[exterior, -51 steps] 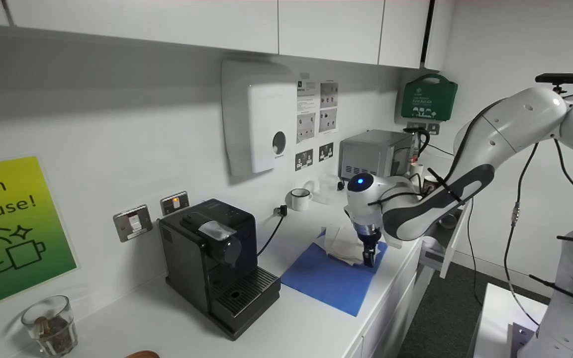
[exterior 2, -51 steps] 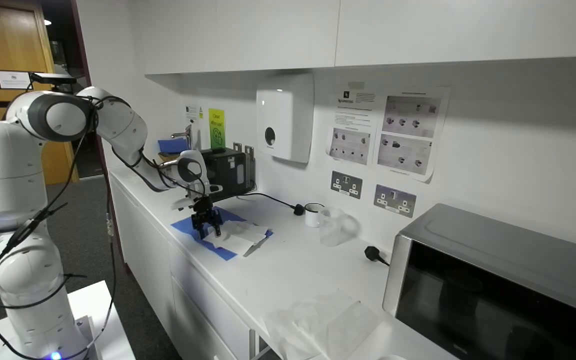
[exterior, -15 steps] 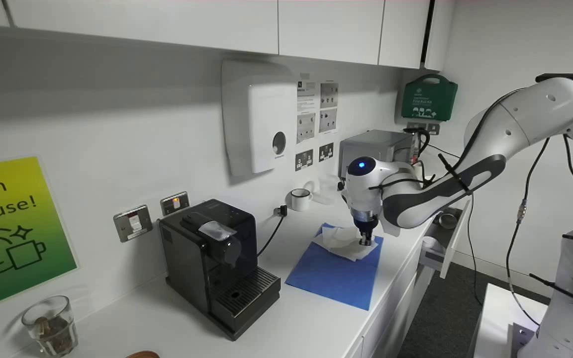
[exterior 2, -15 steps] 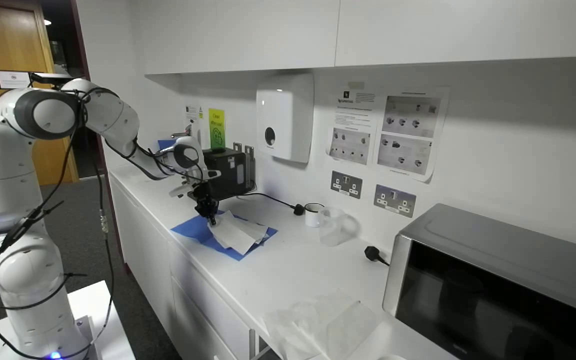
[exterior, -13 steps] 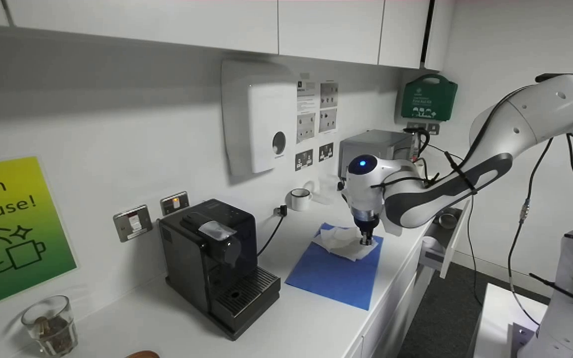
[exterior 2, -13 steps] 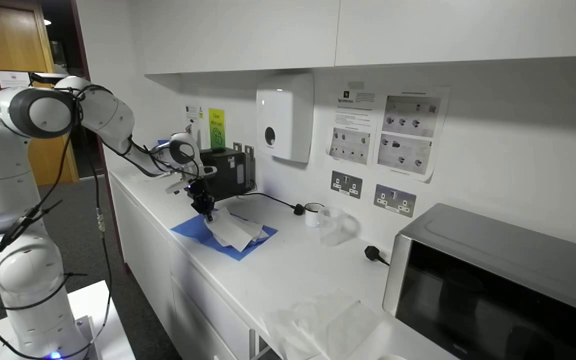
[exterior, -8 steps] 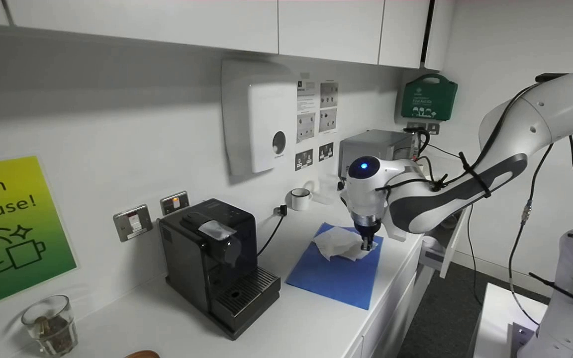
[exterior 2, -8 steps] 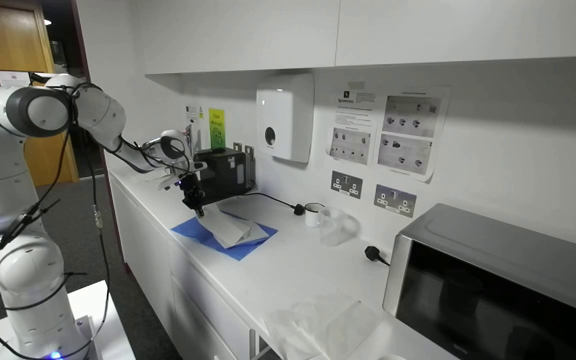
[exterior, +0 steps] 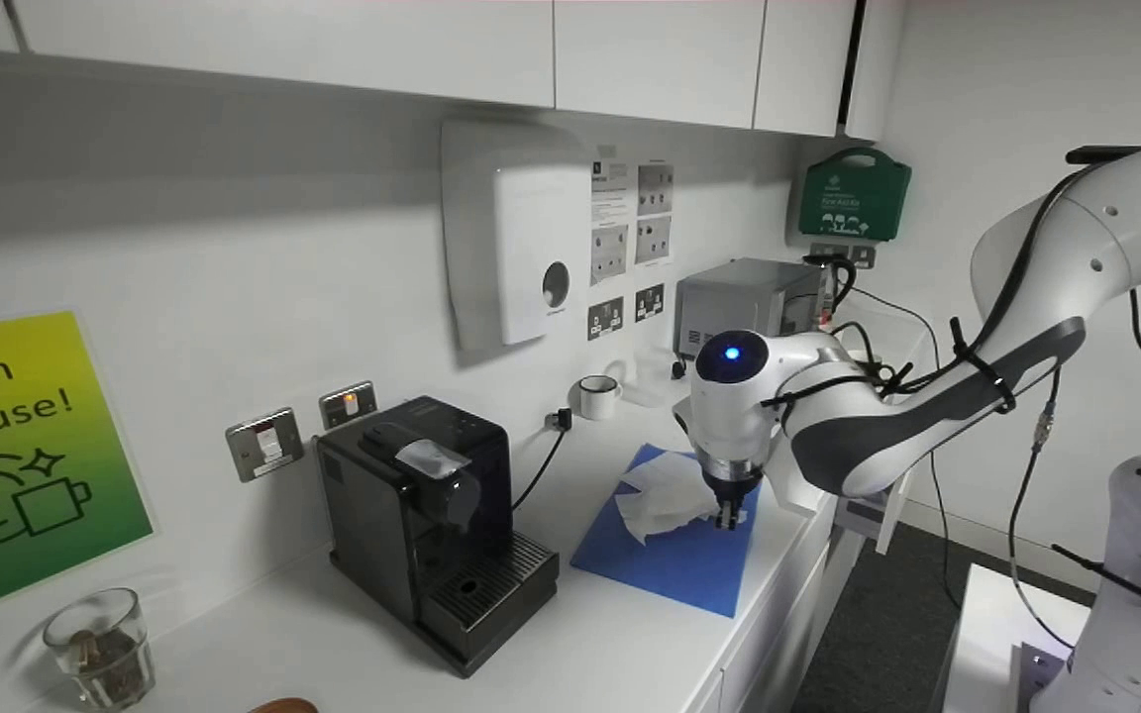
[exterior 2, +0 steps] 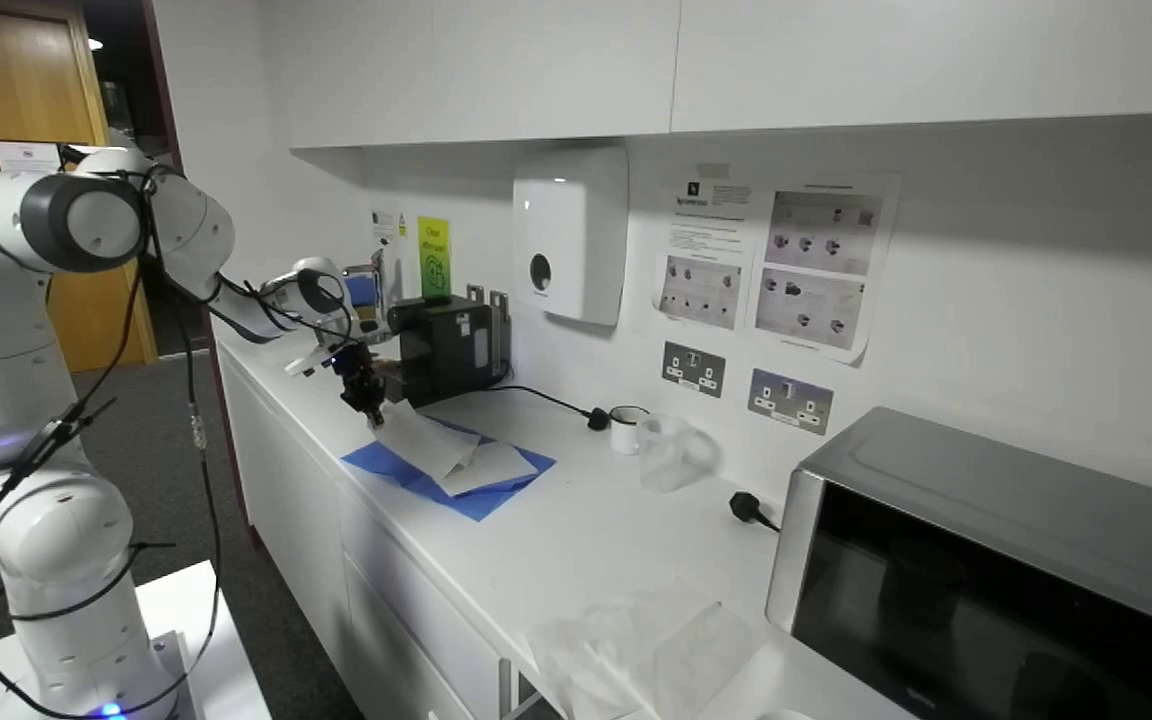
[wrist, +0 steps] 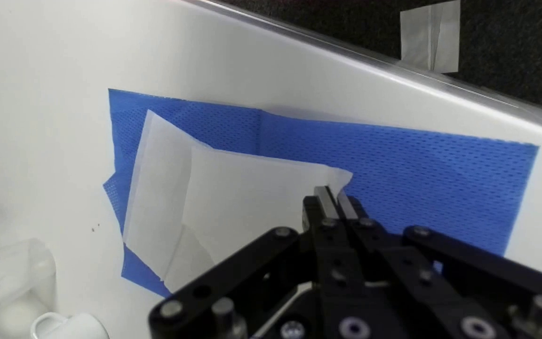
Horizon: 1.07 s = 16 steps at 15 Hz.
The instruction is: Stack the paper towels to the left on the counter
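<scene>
1. In an exterior view, the gripper (exterior 2: 375,418) sits farther left in the frame than 0.5 s ago, and the upper white paper towel (exterior 2: 426,438) has shifted left with it.
2. In an exterior view, the white wrist (exterior: 729,411) stands lower in the frame than 0.5 s ago, and the white paper now reaches farther toward the lower left over the blue.
3. Against 3.4 s ago, when the 2 fingers stood apart, the jaws are narrow, pinching the upper white paper towel by a corner between pale pads (wrist: 325,202), right of centre in the wrist view.
4. The blue paper towel (wrist: 421,174) has not moved in the last 0.5 s; it lies flat across the middle of the wrist view, on the counter (wrist: 40,94).
5. The upper white paper towel is thin and matte, straight along its top edge, puckered at the pinched corner. A 2nd white paper towel (wrist: 158,181) shows from beneath, on the left.
6. The blue is patterned with tiny dark dashes and carries a crease; blue points jut out at left, and I cannot tell whether there are 1 or 2 sheets.
7. The counter is smooth, its straight edge crossing the upper right of the wrist view.
8. In an exterior view, the coffee machine (exterior: 363,485) is black and boxy, left of centre; the white mug (exterior: 596,401) is round, dark-rimmed.
</scene>
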### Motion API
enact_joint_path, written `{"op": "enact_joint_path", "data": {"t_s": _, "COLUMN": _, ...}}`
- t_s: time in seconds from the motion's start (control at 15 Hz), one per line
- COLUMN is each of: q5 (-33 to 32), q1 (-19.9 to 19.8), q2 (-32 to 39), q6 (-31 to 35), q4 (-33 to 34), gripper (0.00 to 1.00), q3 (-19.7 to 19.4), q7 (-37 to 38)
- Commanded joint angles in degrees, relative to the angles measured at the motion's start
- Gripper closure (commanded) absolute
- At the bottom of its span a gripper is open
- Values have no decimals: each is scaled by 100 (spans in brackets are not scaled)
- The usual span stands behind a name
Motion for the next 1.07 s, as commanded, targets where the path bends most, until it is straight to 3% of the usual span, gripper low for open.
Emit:
{"op": "enact_joint_path", "data": {"t_s": 0.0, "q5": 102, "q1": 145, "q2": 76, "q6": -203, "q4": 222, "gripper": 100, "q3": 143, "q7": 375}}
{"op": "enact_joint_path", "data": {"t_s": 1.0, "q5": 405, "q1": 531, "q2": 714, "q6": -228, "q4": 808, "gripper": 100, "q3": 254, "q7": 700}}
